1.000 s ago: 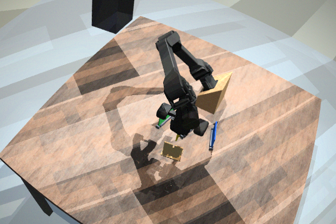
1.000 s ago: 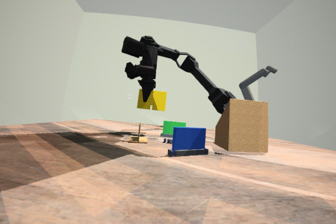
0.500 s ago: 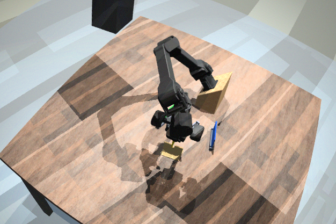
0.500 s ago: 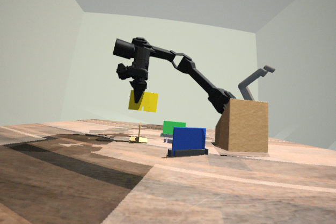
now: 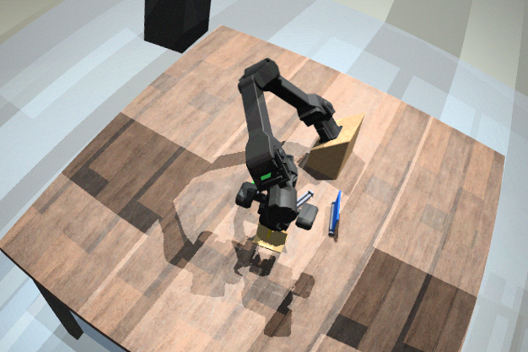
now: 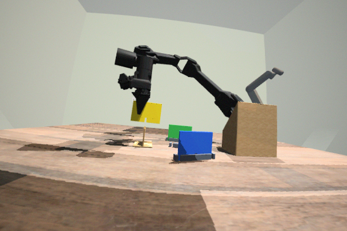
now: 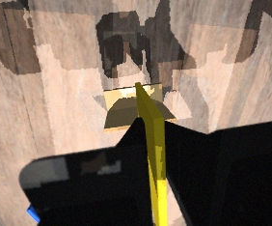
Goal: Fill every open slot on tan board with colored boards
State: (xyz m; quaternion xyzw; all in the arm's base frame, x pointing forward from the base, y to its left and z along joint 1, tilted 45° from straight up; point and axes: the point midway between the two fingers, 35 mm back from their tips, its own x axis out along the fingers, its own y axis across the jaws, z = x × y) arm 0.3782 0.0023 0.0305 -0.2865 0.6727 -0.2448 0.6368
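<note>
My gripper [image 6: 139, 113] [image 7: 144, 122] is shut on the yellow board [image 6: 153, 113] [image 7: 158, 145]. The board is upright, its notch facing down, held above the standing tan board [image 5: 277, 237] [image 6: 143, 133] [image 7: 119, 119] with a gap between them in the exterior view. The yellow board looks roughly crosswise to the tan board. The tan board's slots are hidden or too unclear to tell. The blue board [image 5: 337, 208] [image 6: 195, 143] [image 7: 32, 212] stands in its dark holder. The green board [image 6: 179, 130] stands in its holder farther back. In the top view the arm hides the fingertips and most of the green board.
An empty dark holder [image 5: 304, 198] [image 6: 174, 144] lies between the green and blue boards. The arm's wooden wedge base [image 5: 329, 159] [image 6: 256, 130] stands behind the holders. The blue board is to the right of the gripper in the top view.
</note>
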